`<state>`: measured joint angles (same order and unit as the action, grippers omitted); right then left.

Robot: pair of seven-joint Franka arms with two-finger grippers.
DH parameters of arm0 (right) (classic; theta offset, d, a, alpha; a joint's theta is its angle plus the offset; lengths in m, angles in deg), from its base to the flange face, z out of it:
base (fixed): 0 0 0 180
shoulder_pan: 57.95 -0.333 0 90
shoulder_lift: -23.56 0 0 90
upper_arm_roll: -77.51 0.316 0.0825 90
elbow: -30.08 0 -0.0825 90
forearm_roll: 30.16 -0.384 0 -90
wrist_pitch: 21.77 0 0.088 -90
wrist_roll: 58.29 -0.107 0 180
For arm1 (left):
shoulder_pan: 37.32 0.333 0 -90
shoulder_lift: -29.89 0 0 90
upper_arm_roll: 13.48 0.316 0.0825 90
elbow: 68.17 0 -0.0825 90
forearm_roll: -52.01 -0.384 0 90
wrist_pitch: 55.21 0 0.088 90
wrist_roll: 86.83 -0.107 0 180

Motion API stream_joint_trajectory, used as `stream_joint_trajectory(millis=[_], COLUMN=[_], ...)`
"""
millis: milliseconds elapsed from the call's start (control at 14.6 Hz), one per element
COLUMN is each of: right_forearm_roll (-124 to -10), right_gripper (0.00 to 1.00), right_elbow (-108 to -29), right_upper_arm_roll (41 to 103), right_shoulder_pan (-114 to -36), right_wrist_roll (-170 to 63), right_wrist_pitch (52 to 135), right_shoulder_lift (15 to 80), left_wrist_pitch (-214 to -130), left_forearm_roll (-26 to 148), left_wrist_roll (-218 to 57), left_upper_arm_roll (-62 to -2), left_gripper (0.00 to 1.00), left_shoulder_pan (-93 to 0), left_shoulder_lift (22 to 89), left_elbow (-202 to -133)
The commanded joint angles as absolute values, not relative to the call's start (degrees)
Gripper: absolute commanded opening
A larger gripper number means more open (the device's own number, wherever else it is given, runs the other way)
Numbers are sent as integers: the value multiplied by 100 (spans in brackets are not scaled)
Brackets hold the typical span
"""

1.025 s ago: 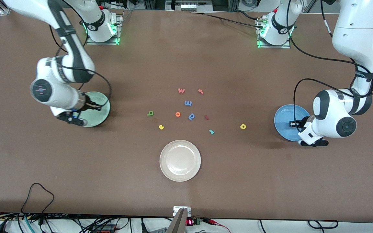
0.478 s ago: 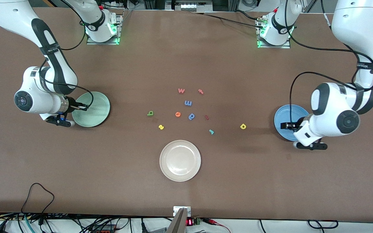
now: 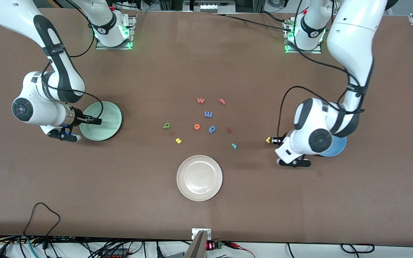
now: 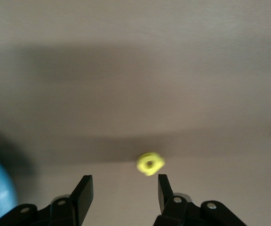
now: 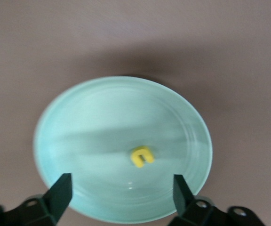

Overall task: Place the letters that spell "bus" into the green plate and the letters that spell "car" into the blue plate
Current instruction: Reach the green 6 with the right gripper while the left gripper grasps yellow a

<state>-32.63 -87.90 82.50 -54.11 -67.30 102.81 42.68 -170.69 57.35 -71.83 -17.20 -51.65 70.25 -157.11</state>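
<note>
Two white arms [image 3: 350, 39] with dark grey joint bands, black cables, black end effector fingers [image 4: 83, 195], green-lit bases [image 3: 113, 34].

The left pincer [image 3: 271, 140] hangs with jaws apart just beside the yellow a [image 3: 268, 140], which lies alone on bare surface [image 3: 206, 64]; the blue plate [image 3: 337, 149] sits close under that arm's wrist. The right pincer [image 3: 97, 121], jaws wide, hovers over the green plate [image 3: 111, 123], where only a yellow u [image 5: 141, 156] lies. Mid-surface the loose letters crowd: orange e [image 3: 197, 126], blue p [image 3: 212, 129] and blue m [image 3: 208, 114] lie near together. The cream plate [image 3: 199, 177] blocks the nearer middle.
</note>
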Motion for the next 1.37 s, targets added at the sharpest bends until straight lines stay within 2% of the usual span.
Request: stream_joint_trajectory(millis=[0, 68, 205, 410, 752, 1299], right_forearm_roll=[-3332, -3341, -3595, -3622, -3605, -3561], right_gripper=[100, 97, 77, 61, 59, 53], right_elbow=[-8709, -8691, -8603, -8157, -7487, -7268], right_upper_arm_roll=[8279, 8305, 8305, 8305, 8288, 8270], right_shoulder_pan=[-5855, -6039, -6426, -7049, -7771, -8176], right_wrist_roll=[-6770, -6813, -7137, -7217, -7569, -8210], right_wrist_pitch=[10154, 10163, 10224, 10225, 10268, 11068], right_shoulder_lift=[3929, 3929, 3981, 4367, 5070, 5739], left_wrist_pitch=[-17017, -17138, -17463, -17474, -17439, -17465], left_forearm_roll=[5852, 5852, 5843, 5843, 5843, 5869], left_wrist_roll=[-6908, -6908, -6899, -6908, -6916, -6916], left_upper_arm_roll=[-1673, -1673, -1673, -1673, -1682, -1796], left_gripper=[63, 63, 63, 63, 63, 60], left_shoulder_pan=[-5323, -5332, -5332, -5332, -5305, -5270], left_shoulder_lift=[7374, 7418, 7471, 7515, 7471, 7453], left_elbow=[-15298, -15298, -15350, -15395, -15667, -15869])
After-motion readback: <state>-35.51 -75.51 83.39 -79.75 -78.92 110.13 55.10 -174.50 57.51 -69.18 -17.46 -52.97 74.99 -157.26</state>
